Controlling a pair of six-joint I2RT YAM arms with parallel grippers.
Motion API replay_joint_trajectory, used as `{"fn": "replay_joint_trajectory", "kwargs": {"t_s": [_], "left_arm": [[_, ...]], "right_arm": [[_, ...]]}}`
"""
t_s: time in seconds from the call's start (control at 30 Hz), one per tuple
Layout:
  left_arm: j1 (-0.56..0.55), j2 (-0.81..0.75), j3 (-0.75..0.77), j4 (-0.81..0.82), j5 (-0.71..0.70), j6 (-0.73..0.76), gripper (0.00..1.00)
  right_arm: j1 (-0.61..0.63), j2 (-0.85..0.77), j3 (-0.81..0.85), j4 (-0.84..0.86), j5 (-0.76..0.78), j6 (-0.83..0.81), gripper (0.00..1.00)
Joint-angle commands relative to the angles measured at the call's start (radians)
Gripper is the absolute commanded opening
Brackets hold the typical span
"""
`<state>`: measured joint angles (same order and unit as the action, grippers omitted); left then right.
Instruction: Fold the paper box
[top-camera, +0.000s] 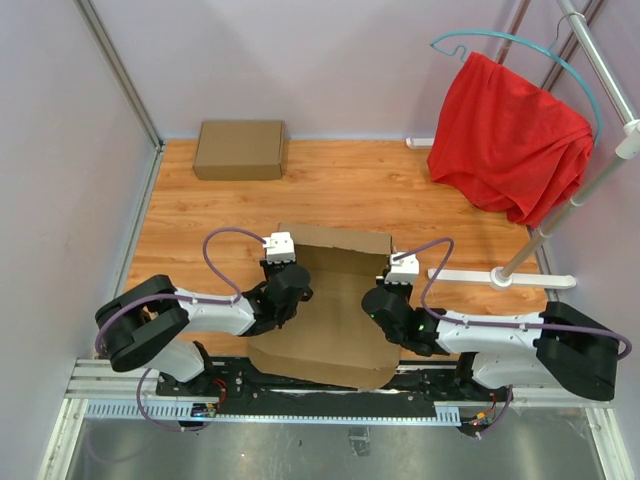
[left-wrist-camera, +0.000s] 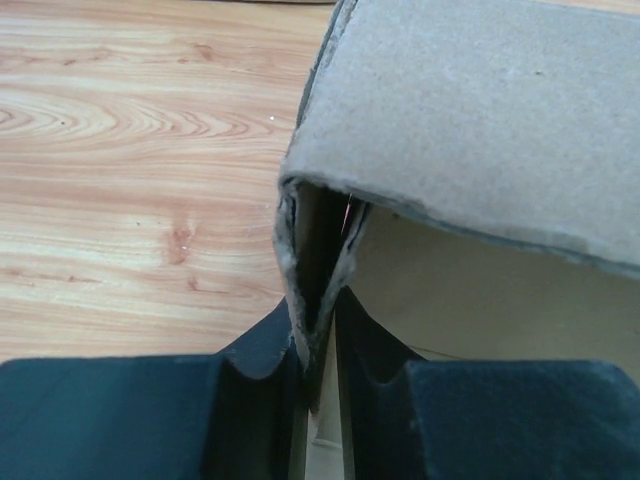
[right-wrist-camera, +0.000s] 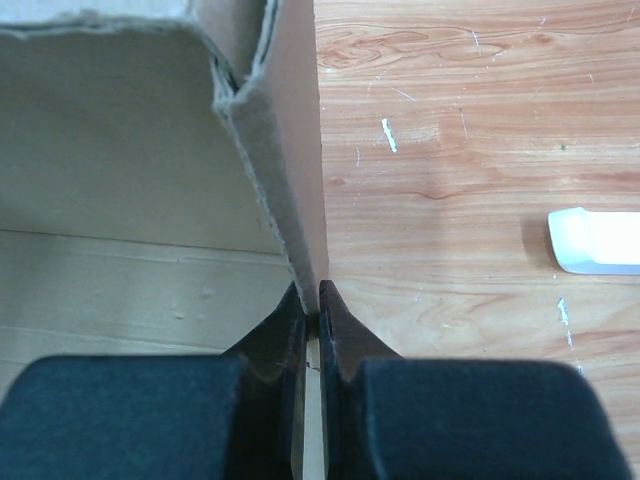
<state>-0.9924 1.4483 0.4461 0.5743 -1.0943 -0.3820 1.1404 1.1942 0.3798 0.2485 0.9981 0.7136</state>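
The paper box (top-camera: 335, 300) is a brown cardboard sheet lying between my two arms, its far wall raised. My left gripper (top-camera: 285, 285) is shut on the box's left side wall; in the left wrist view the folded wall edge (left-wrist-camera: 318, 270) is pinched at the gripper (left-wrist-camera: 318, 315). My right gripper (top-camera: 385, 300) is shut on the right side wall; in the right wrist view the upright wall (right-wrist-camera: 295, 170) is clamped at the gripper (right-wrist-camera: 311, 300). The near flap hangs over the table's front edge.
A formed flat brown cardboard box (top-camera: 240, 150) lies at the far left of the wooden table (top-camera: 350, 190). A red cloth (top-camera: 510, 135) hangs on a hanger from a white rack at the right, whose foot (top-camera: 500, 277) lies on the table and shows in the right wrist view (right-wrist-camera: 595, 240).
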Motion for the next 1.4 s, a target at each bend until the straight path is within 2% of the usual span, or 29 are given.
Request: {"fn": "replay_joint_trajectory", "kwargs": {"t_s": [0.0, 0.2, 0.27, 0.4, 0.57, 0.7, 0.87, 1.0, 1.1, 1.3, 1.37], "left_arm": [[-0.009, -0.019, -0.004, -0.047, -0.074, -0.008, 0.20], [-0.017, -0.115, -0.001, -0.186, -0.059, -0.093, 0.42], [-0.018, -0.158, 0.001, -0.250, -0.039, -0.126, 0.45], [-0.022, -0.256, 0.024, -0.436, 0.012, -0.235, 0.48], [-0.028, -0.433, 0.027, -0.627, 0.148, -0.300, 0.48], [-0.032, -0.651, 0.043, -0.785, 0.259, -0.346, 0.48], [-0.032, -0.862, 0.127, -0.969, 0.316, -0.339, 0.48], [-0.032, -0.866, 0.241, -1.102, 0.360, -0.344, 0.48], [-0.032, -0.832, 0.289, -1.147, 0.368, -0.337, 0.49], [-0.032, -0.747, 0.160, -1.036, 0.274, -0.326, 0.56], [-0.031, -0.735, 0.087, -0.988, 0.230, -0.377, 0.60]], "right_arm": [[0.013, -0.017, 0.021, -0.106, 0.027, 0.054, 0.01], [0.012, 0.010, 0.064, -0.186, 0.049, 0.103, 0.01], [0.012, 0.022, 0.078, -0.212, 0.054, 0.130, 0.01], [0.012, 0.036, 0.094, -0.251, 0.066, 0.181, 0.01], [-0.004, 0.034, 0.155, -0.396, 0.066, 0.271, 0.01], [-0.064, 0.029, 0.266, -0.497, -0.034, 0.186, 0.01], [-0.199, 0.053, 0.408, -0.541, -0.274, -0.011, 0.03], [-0.268, 0.123, 0.532, -0.615, -0.409, -0.123, 0.04], [-0.310, 0.159, 0.591, -0.649, -0.506, -0.156, 0.01], [-0.312, 0.118, 0.559, -0.640, -0.575, -0.132, 0.01], [-0.311, 0.099, 0.533, -0.637, -0.589, -0.122, 0.01]]}}
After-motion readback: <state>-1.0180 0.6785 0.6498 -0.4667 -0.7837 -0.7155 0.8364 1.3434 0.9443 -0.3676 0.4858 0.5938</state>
